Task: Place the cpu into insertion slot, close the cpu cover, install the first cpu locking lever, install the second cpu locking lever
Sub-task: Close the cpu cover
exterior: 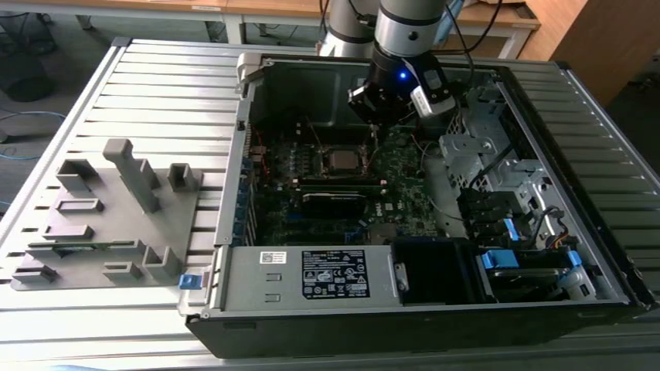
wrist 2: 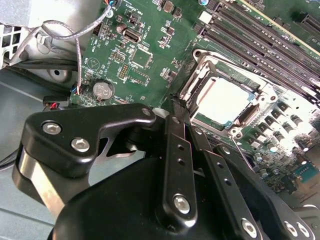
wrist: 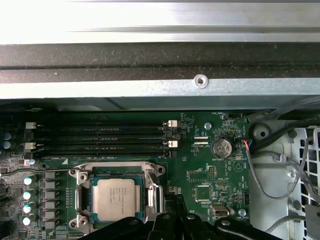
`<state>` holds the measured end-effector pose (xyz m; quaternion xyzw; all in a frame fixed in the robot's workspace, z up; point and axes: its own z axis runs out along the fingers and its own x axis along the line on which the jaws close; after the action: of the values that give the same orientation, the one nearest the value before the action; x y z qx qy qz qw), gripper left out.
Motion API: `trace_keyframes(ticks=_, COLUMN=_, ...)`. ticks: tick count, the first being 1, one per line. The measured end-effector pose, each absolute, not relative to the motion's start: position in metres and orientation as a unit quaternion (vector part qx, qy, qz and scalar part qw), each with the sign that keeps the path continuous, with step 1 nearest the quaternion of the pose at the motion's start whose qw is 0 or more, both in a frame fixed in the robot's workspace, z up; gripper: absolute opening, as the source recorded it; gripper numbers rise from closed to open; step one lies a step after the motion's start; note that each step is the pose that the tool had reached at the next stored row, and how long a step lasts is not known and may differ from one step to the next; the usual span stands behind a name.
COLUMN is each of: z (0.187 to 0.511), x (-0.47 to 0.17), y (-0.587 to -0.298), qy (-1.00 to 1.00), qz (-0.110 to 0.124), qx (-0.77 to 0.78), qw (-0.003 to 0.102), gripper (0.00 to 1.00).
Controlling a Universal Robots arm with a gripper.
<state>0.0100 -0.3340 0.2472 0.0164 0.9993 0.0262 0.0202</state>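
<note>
Exterior view: high and well back, looking steeply down on the whole open computer case (exterior: 413,340), arm (exterior: 407,31) entering at twelve o'clock. In both wrist views: close above the motherboard (wrist: 200,165) (wrist 2: 145,30), facing down past the gripper (wrist: 171,200) (wrist 2: 175,102). Shared by all three: the cpu (exterior: 344,161) (wrist: 115,197) (wrist 2: 225,100), just toward twelve o'clock of the case's middle.

— Any legible print?
— A little. Black-and-white rectangular sticker (exterior: 335,273) on the grey metal power-supply box (exterior: 243,280), lower centre of the exterior view: lettering too small. White silk-screen marks on the dark green motherboard (wrist: 200,160) (wrist 2: 107,70) in both wrist views: mostly illegible, but "BATTERY" can be read by the coin cell.
</note>
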Motion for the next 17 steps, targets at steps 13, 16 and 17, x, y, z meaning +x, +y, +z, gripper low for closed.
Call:
trace_keyframes(ticks=13, z=0.247, x=0.001, y=-0.334, qy=0.999, qz=0.026, qx=0.016, qw=0.02, gripper=0.11)
trace_keyframes(ticks=16, z=0.247, x=0.0, y=-0.334, qy=0.999, qz=0.026, qx=0.016, qw=0.02, gripper=0.11)
trace_keyframes(ticks=17, z=0.247, x=-0.001, y=-0.334, qy=0.999, qz=0.026, qx=0.016, qw=0.02, gripper=0.11)
